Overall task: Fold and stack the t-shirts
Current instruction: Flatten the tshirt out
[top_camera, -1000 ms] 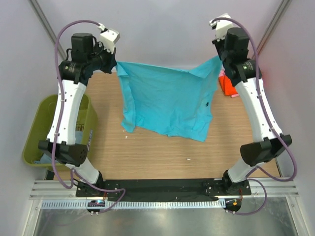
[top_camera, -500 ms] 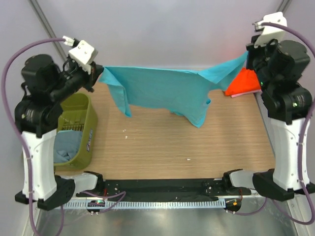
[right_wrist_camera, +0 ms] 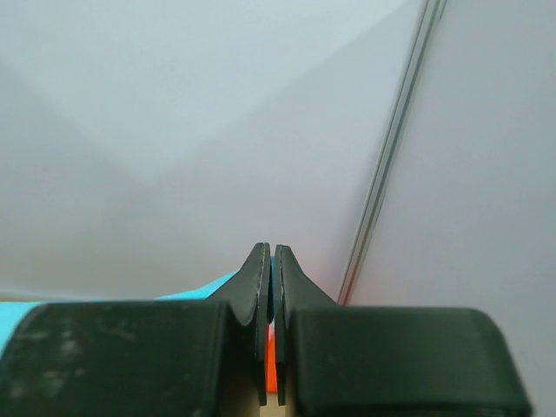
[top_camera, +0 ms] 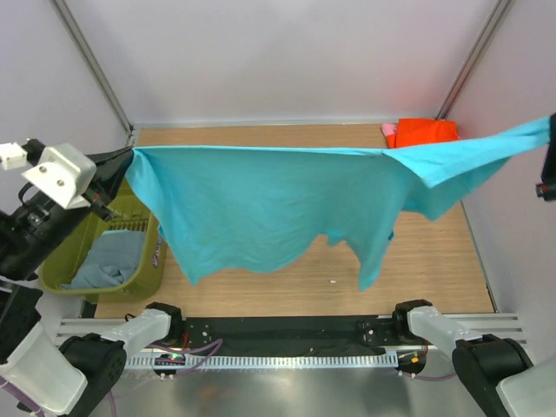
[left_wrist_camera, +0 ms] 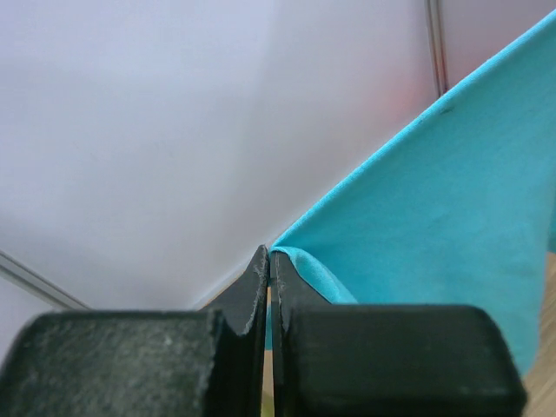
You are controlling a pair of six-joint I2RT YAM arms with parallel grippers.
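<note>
The turquoise t-shirt (top_camera: 278, 204) hangs stretched wide in the air above the table (top_camera: 434, 256). The left fingers (left_wrist_camera: 252, 295) and right fingers (right_wrist_camera: 254, 291) each pinch a corner tight. Next (I think) lay it flat for folding.

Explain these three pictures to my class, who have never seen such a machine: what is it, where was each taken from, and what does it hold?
It is a robot: two arms bolted to a table. One picture looks down from above; the other two come from cameras on the wrists. The left claw and right claw, both shut, stretch a turquoise t-shirt in the air between them. An orange-red t-shirt lies at the far right corner; a grey-blue t-shirt sits in the green bin.
</note>
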